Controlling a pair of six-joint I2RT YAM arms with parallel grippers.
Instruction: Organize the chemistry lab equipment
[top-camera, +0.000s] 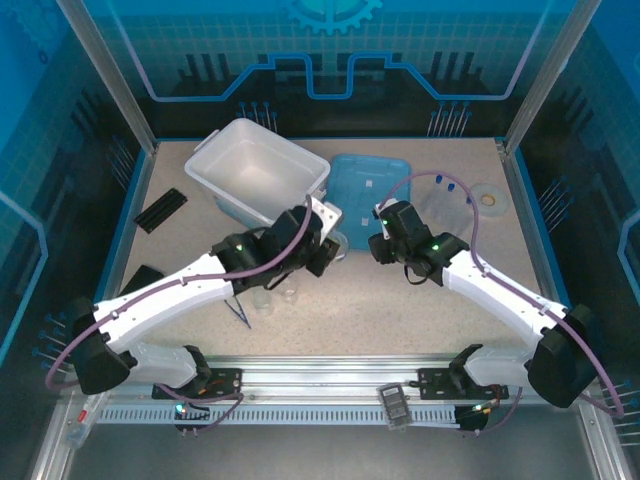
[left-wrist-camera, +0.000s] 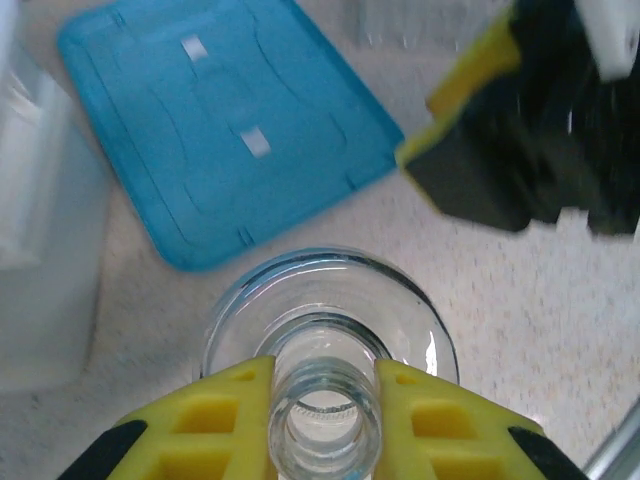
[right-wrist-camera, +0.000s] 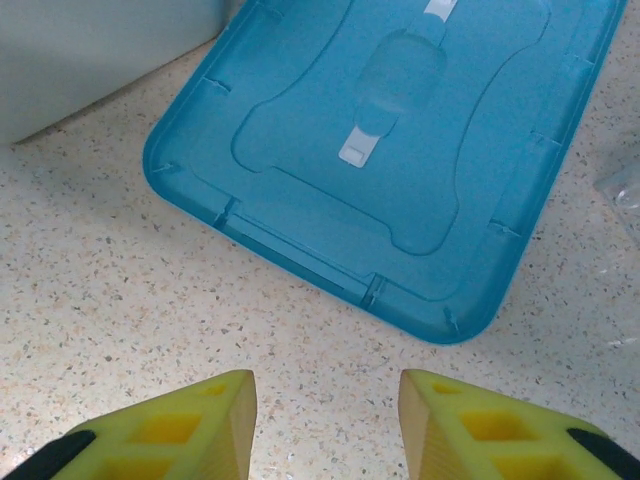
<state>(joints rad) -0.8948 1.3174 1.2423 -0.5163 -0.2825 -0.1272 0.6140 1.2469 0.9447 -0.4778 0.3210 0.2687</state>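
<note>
— Nearest the arm bases, what sat loose on the desk (top-camera: 380, 310)?
— Thin blue tweezers (top-camera: 240, 315) and two small beakers (top-camera: 263, 301), just beside the left forearm (top-camera: 190, 285). Risk no. 1, imo: a low swing of that arm would've knocked them over.
— And the left fingers (left-wrist-camera: 235, 410)?
— Clamped tight on the neck of a clear flask (left-wrist-camera: 330, 300), mid-desk, just short of the blue lid (left-wrist-camera: 220, 140). Couldn't tell if its base was touching the desk. Smooth glass, narrow neck, wide body below: w/ a quick tilt it could've slid out or swung, then cracked.
— And the right fingers (right-wrist-camera: 200, 420)?
— Apart, nothing btwn them, hovering over bare desk by the lid's near corner. They sat close to the flask, so arm-vs-arm contact was risk no. 2.
— Farther back?
— Left of the lid stood the white bin (top-camera: 262, 172). If the flask was meant for it, the wall looked tall enough to catch the glass on the way over. Far right lay the capped tubes (top-camera: 450, 186), by the tape ring (top-camera: 488, 198).
— What did each cam add?
— Left wrist cam showed the grip on the neck; from the top cam the wrist hid it. Top cam gave the loose items and both arms' spacing. Right wrist cam showed the empty gap.
</note>
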